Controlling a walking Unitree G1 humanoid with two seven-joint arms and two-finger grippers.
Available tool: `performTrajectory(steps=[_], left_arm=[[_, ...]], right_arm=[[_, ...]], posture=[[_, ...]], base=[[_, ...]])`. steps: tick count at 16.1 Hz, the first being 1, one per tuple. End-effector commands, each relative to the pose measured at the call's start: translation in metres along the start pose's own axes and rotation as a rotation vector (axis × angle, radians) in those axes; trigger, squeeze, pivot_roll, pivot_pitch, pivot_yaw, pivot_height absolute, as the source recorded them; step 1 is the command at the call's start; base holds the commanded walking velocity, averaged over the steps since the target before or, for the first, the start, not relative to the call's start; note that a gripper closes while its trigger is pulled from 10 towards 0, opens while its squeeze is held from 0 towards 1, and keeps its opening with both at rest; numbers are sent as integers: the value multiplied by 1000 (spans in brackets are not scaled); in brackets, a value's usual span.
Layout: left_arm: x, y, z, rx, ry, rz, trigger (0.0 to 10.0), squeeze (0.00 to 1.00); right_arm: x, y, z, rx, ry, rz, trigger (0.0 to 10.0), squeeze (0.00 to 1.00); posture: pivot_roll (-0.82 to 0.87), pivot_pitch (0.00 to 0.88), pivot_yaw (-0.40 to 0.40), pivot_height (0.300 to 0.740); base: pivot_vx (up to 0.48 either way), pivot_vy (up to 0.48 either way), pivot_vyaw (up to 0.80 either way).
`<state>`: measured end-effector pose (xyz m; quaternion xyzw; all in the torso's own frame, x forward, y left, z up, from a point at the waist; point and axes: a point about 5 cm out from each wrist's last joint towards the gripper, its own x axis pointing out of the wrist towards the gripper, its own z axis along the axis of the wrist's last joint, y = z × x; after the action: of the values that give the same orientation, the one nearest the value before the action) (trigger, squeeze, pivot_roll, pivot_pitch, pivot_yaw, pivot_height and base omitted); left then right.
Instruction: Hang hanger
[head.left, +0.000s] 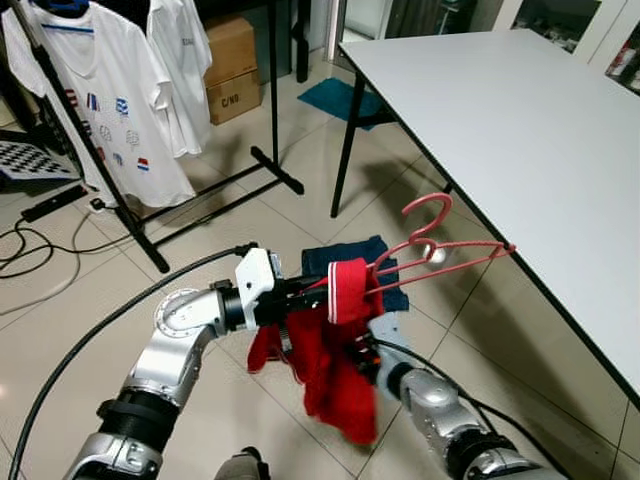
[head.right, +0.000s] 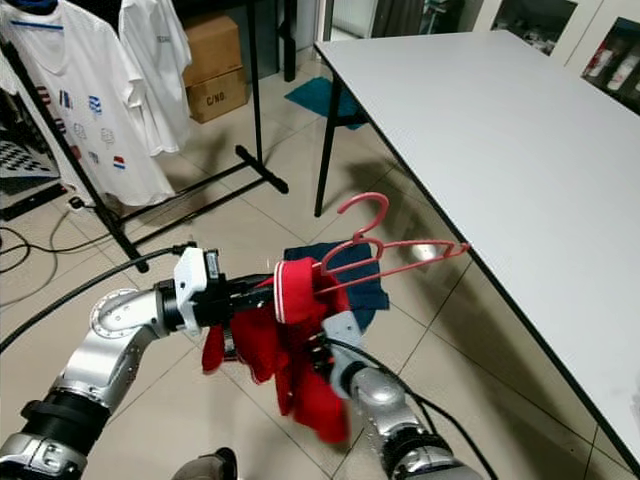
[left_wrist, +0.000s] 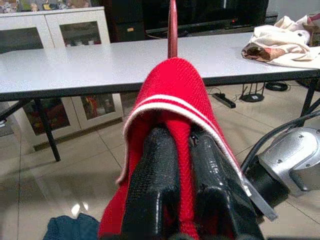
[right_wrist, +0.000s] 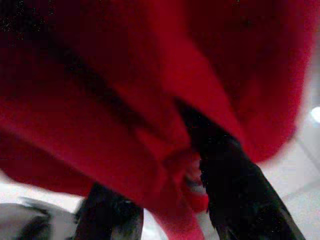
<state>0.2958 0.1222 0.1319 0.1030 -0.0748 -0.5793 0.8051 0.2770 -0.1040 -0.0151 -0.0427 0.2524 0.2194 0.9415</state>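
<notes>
Centre of the frame: the left pincer (head.left: 312, 291) reaches toward the right from the silver left arm, its two black fingers (left_wrist: 150, 190) pressed together on the neck of a red garment (head.left: 325, 365) trimmed with white stripes. The collar is draped over one end of a pink hanger (head.left: 440, 250), which juts out to the right, tilted, with its hook uppermost and its far end just short of the counter (head.left: 520, 130) edge. The rest of the garment hangs down below the pincer over the tiled floor (head.left: 250, 210).

Lower centre: the right pincer (right_wrist: 165, 200) rises from below into the hanging cloth; red fabric lies between and over its fingers, and whether they are pinching it cannot be told.

Behind the garment, a dark blue cloth (head.left: 350, 255) lies on the floor.

Upper left: a black clothes rack (head.left: 150, 215) carries two white T-shirts (head.left: 105, 100), the nearer one printed with small motifs. Cardboard boxes (head.left: 232, 65) stand behind it. A black cable (head.left: 90, 330) curves from the left pincer along its arm at lower left.

Right half: the white counter on black legs.
</notes>
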Motion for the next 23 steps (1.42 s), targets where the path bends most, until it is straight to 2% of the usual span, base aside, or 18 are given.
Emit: performTrajectory(steps=[1, 4, 6, 8, 9, 10, 11, 12, 13, 14, 15, 16, 17, 18, 19, 21, 22, 23], left_arm=[[4, 0, 10, 44, -31, -15, 10000, 0], [3, -1, 12, 45, -42, -8, 10000, 0], [4, -1, 14, 45, -47, -5, 10000, 0], [3, 0, 14, 46, -43, -1, 10000, 0], [2, 1, 13, 46, -37, 4, 10000, 0], [2, 1, 12, 44, -34, 9, 10000, 0], [2, 1, 12, 43, -32, 12, 10000, 0], [2, 1, 12, 42, -32, 13, 10000, 0], [2, 1, 11, 39, -31, 15, 10000, 0], [2, 2, 8, 31, -24, 23, 10000, 0], [0, 3, 4, 15, -7, 46, 10000, 0], [-1, 4, 1, 9, 2, 61, 10000, 0], [-2, 4, -2, -5, 5, 82, 10000, 0], [-2, 5, -4, -25, -4, 108, 10000, 0], [-1, 4, -6, -42, -8, 128, 10000, 0], [-2, 3, -14, -60, 11, 161, 10000, 0], [-3, 2, -17, -72, 14, 173, 10000, 0], [-3, 2, -19, -77, 18, 181, 10000, 0]], right_arm=[[-1, 0, -7, -21, 39, -20, 10000, 0], [-1, 6, -12, -84, 66, -19, 10000, 0], [-1, 9, -11, -83, 57, -16, 10000, 0], [1, 16, -5, -39, 7, 61, 10000, 0], [1, 13, -3, -70, 0, 54, 10000, 0], [0, 5, -2, -54, -3, 9, 10000, 0], [-1, 1, -1, -28, -16, -2, 9333, 0], [-1, 3, 0, -16, -36, 45, 3490, 0], [-2, 9, -1, -4, -47, 121, 0, 0], [-2, 17, -2, 10, -53, 197, 0, 0], [-3, 28, -4, 26, -57, 304, 1804, 0], [-4, 34, -4, 37, -63, 360, 1961, 0], [-5, 40, -4, 52, -70, 436, 3451, 0], [-7, 41, -5, 106, -74, 504, 5412, 0], [-10, 41, -6, 144, -72, 573, 5529, 0], [-17, 40, -8, 194, -62, 714, 4549, 0], [-19, 35, -8, 203, -57, 734, 5098, 0], [-20, 32, -8, 214, -52, 746, 7255, 0]], posture=[[197, 123, -21, 740], [202, 122, -21, 740], [206, 120, -20, 740], [206, 119, -20, 740], [204, 118, -21, 740], [204, 116, -21, 740], [203, 116, -21, 740], [200, 115, -20, 740], [199, 114, -20, 740], [198, 113, -19, 740], [195, 113, -15, 740], [193, 112, -13, 740], [195, 113, -11, 740], [196, 113, -12, 740], [196, 113, -11, 740], [197, 114, -12, 740], [197, 114, -12, 740], [197, 114, -12, 740]], base=[[0, 0, 0], [0, 0, 0], [0, 0, 0], [0, 0, 0], [0, 0, 0], [0, 0, 0], [0, 0, 0], [0, 0, 0], [0, 0, 0], [0, 0, 0], [0, 0, 0], [0, 0, 0], [0, 0, 0], [0, 0, 0], [0, 0, 0], [0, 0, 0], [0, 0, 0], [0, 0, 0]])
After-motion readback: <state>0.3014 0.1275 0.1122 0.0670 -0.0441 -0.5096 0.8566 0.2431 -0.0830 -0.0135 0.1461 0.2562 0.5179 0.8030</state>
